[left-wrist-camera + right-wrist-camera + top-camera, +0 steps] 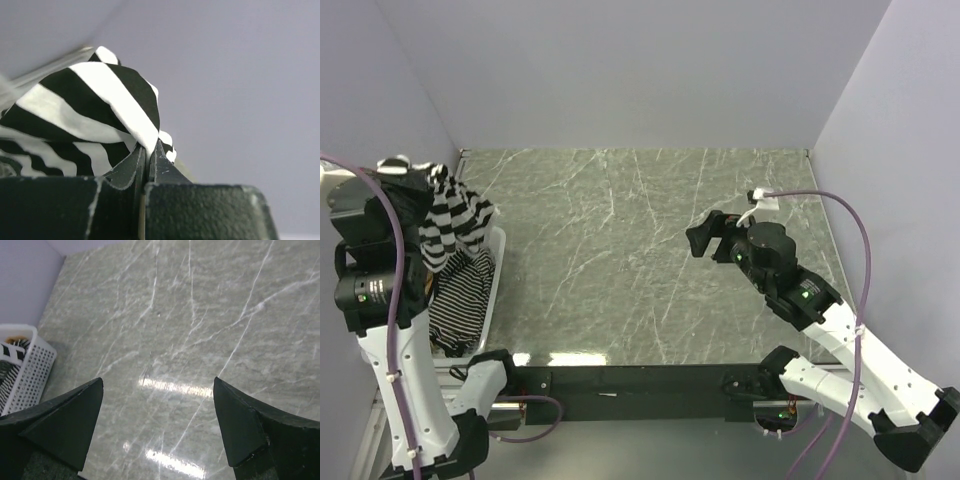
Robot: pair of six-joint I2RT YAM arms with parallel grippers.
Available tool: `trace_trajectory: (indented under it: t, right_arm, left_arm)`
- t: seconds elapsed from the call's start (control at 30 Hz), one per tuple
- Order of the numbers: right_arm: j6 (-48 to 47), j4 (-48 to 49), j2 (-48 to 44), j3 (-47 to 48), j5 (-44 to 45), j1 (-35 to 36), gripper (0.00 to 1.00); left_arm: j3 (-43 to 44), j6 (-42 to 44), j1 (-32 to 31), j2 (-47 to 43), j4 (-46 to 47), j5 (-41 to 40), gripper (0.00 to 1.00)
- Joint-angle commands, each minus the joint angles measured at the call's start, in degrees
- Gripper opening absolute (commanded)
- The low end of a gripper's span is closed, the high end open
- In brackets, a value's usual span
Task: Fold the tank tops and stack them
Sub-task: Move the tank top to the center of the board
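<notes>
1. Early days, by my read: nothing lies folded or stacked on the tabletop [620, 220], so all the folding and stacking is yet to do.
2. The left claw [148, 150] is pinched tight on a bunch of the wide-striped tank top [458, 222], holding it up above the white mesh basket [496, 270] at the tabletop's left edge.
3. That top hangs crumpled and bunched, its bold black and white bands twisting every way, the lower end drooping toward the basket.
4. The thin-striped tank top [460, 305] lies rumpled inside the basket, just beneath the hanging one.
5. The plain tan top? I cannot pick it out for certain from any view.
6. The right claw [158, 382] gapes wide with nothing in it, hovering over bare marble right of centre, well apart from the basket.
</notes>
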Motion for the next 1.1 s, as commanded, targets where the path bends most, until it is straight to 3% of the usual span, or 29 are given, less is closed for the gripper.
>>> trace_trajectory:
  t: [0.0,0.1,0.13,0.2,0.23,0.33,0.4,0.5,0.53,0.6,0.63,0.73,0.77,0.87,1.07]
  right_arm:
    - [-1.99,-0.70,0.52,5.10,5.34,-0.20,0.96]
    - [-2.69,-2.38,1.75,9.49,9.21,-1.43,0.96]
    - [-2.96,-2.47,2.36,11.33,9.31,-3.18,0.96]
    - [-3.22,-2.82,3.15,13.27,7.92,-5.99,0.96]
    - [-3.22,-2.82,4.20,14.93,6.08,-8.88,0.96]
    - [-2.26,-4.05,6.31,17.93,4.14,-13.37,0.96]
    - [-1.03,-4.84,6.84,18.46,3.61,-14.88,0.96]
    - [0.20,-5.02,5.63,15.41,3.69,-15.67,0.95]
    - [0.64,-5.02,5.09,14.08,4.39,-15.76,0.96]
    - [1.17,-4.49,3.43,9.18,5.01,-15.85,0.96]
    - [1.87,-4.14,2.90,7.41,5.01,-15.85,0.96]
    - [3.19,-2.56,1.57,0.55,2.56,-15.85,0.96]
    - [3.63,-1.08,1.40,-1.29,0.29,-15.85,0.97]
    - [5.73,3.66,1.83,-9.29,-2.28,-15.76,0.94]
    - [9.08,10.18,5.26,-16.86,-5.10,-14.79,0.89]
  left_arm:
    - [5.11,2.58,0.17,2.56,8.51,13.52,0.01]
    - [8.45,1.01,-2.28,7.39,12.56,21.45,0.01]
    - [10.72,1.09,-8.21,8.79,13.35,21.12,0.01]
    - [13.72,3.96,-18.84,13.97,14.59,11.92,0.01]
    - [15.73,5.29,-28.56,16.26,14.50,8.32,0.01]
    - [27.75,8.64,-38.99,27.94,11.79,6.09,0.01]
    - [29.72,10.92,-42.97,34.81,10.99,5.73,0.01]
    - [22.47,11.63,-48.60,37.38,14.82,6.08,0.01]
    - [11.99,11.11,-50.01,35.55,17.29,7.22,0.01]
    - [-0.71,8.30,-50.63,32.64,23.96,11.33,0.18]
    - [-12.95,6.99,-50.64,30.97,30.52,11.88,0.25]
    - [-30.67,2.41,-50.55,24.21,39.17,12.15,0.44]
    - [-33.35,1.36,-50.55,21.84,39.81,11.45,0.54]
    - [-39.08,-0.92,-50.37,19.97,40.70,8.12,0.59]
    - [-36.47,0.72,-49.58,27.78,40.87,10.55,0.59]
